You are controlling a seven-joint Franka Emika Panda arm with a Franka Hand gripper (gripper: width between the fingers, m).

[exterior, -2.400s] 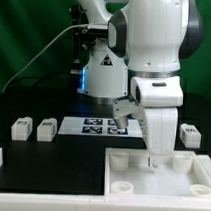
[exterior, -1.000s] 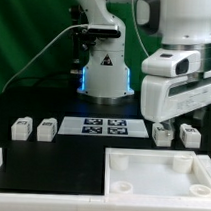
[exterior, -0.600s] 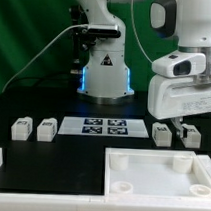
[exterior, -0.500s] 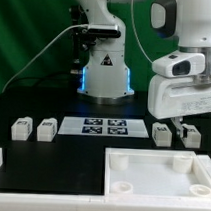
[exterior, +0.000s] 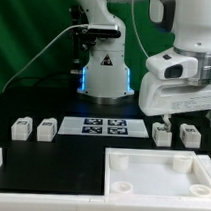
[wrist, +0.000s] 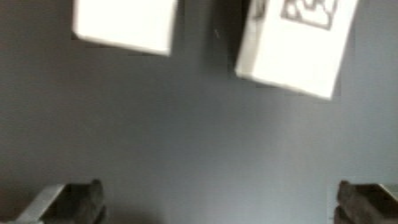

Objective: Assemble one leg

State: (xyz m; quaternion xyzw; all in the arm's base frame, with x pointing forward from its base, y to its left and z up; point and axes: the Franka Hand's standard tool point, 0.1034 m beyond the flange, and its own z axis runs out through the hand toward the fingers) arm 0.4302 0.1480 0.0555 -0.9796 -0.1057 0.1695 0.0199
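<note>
Four small white legs stand in a row on the black table. Two are at the exterior view's left (exterior: pixel 22 129) (exterior: pixel 46 127) and two at its right (exterior: pixel 162 134) (exterior: pixel 190 135). My gripper (exterior: pixel 184 119) hovers just above the right pair, open and empty. In the wrist view the two legs show as white blocks, one plain (wrist: pixel 125 25) and one with a code tag (wrist: pixel 299 48). The gripper (wrist: pixel 221 204) is apart from them, with its dark fingertips (wrist: pixel 71 200) spread wide and only bare table between them.
The large white square tray-like piece (exterior: pixel 160 176) with corner holes lies at the front. The marker board (exterior: pixel 104 125) lies between the two pairs of legs. The robot base (exterior: pixel 103 68) stands behind it.
The gripper rose from the tray-like piece and moved to the exterior view's right, above the right pair of legs. In the last half second it shifted a little left and higher.
</note>
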